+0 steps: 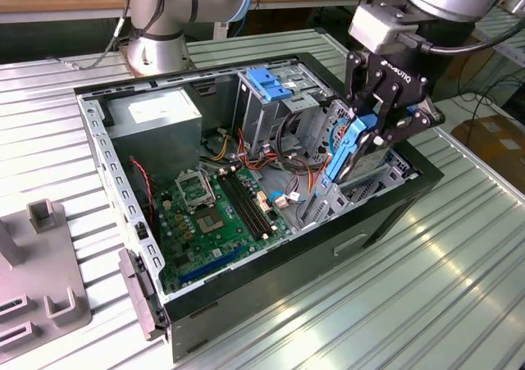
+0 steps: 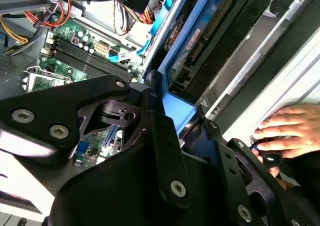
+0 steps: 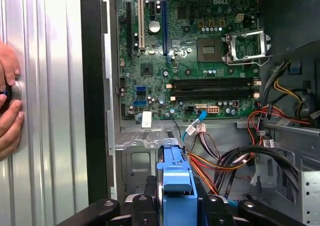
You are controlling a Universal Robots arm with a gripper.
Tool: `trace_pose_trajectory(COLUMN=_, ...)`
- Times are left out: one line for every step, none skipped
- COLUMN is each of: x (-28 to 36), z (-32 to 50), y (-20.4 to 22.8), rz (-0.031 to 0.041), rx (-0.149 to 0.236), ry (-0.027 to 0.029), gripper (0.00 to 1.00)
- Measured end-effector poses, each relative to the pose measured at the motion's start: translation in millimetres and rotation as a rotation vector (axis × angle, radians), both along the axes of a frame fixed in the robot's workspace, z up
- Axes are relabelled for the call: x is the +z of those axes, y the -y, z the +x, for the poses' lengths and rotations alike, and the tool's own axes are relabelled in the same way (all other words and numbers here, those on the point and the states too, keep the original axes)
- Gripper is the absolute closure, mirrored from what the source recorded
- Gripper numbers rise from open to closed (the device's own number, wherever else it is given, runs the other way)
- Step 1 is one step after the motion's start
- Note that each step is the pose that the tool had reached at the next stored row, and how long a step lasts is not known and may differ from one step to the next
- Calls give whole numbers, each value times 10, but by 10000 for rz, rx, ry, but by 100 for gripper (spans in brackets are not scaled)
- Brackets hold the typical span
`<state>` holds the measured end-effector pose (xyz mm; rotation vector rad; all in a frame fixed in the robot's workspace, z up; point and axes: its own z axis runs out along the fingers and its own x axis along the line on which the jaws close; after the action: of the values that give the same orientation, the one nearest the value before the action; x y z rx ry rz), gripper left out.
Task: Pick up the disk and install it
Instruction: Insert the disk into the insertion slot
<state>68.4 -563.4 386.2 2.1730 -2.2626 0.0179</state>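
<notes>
The disk (image 1: pixel 353 146), a dark drive in a bright blue bracket, hangs on edge over the open computer case (image 1: pixel 385 222), above the metal drive bay (image 1: pixel 321 202) at the exterior view's right. My gripper (image 1: pixel 375 134) is shut on the disk, its black fingers (image 1: pixel 408 117) clamping both sides. In the second wrist view the disk (image 2: pixel 200 35) runs away from my gripper (image 2: pixel 182 123), blue frame along its edge. In the first wrist view the blue bracket end (image 3: pixel 175 183) sticks out between my gripper's (image 3: pixel 177 208) fingers, over the bay (image 3: pixel 140 158).
The case holds a green motherboard (image 1: pixel 217 210), a grey power supply (image 1: pixel 156 116), a light-blue latch block (image 1: pixel 271 83) and loose cables (image 3: pixel 235 161). A person's hand (image 3: pixel 7 105) rests on the ribbed table beside the case. A grey fixture (image 1: pixel 41 280) stands at the exterior view's left.
</notes>
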Motion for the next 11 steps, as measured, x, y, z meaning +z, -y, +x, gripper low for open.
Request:
trace_pose_trajectory(x=-131, z=0, y=0, rz=0, rx=0, ry=-1, gripper=63)
trace_pose_trajectory(x=-163, z=0, y=0, rz=0, rx=0, ry=-2, gripper=63)
trace_pose_trajectory(x=-185, z=0, y=0, rz=1, rx=0, ry=-2, gripper=63)
trace_pose_trajectory(x=-202, z=0, y=0, rz=1, rx=0, ry=-2, gripper=63)
trace_pose_trajectory(x=-217, z=0, y=0, rz=1, rx=0, ry=-2, gripper=63)
trace_pose_trajectory(x=-228, z=0, y=0, rz=2, rx=0, ry=-2, gripper=63)
trace_pose_trajectory(x=-229, z=0, y=0, rz=-1, rx=0, ry=-2, gripper=63)
trace_pose_trajectory(x=-230, z=0, y=0, rz=-2, rx=0, ry=-3, gripper=63)
trace_pose_trajectory(x=-234, z=0, y=0, rz=0, rx=0, ry=-2, gripper=63)
trace_pose_trajectory(x=-236, z=0, y=0, rz=0, rx=0, ry=-2, gripper=63)
trace_pose_trajectory(x=-238, z=0, y=0, rz=-1, rx=0, ry=-2, gripper=63)
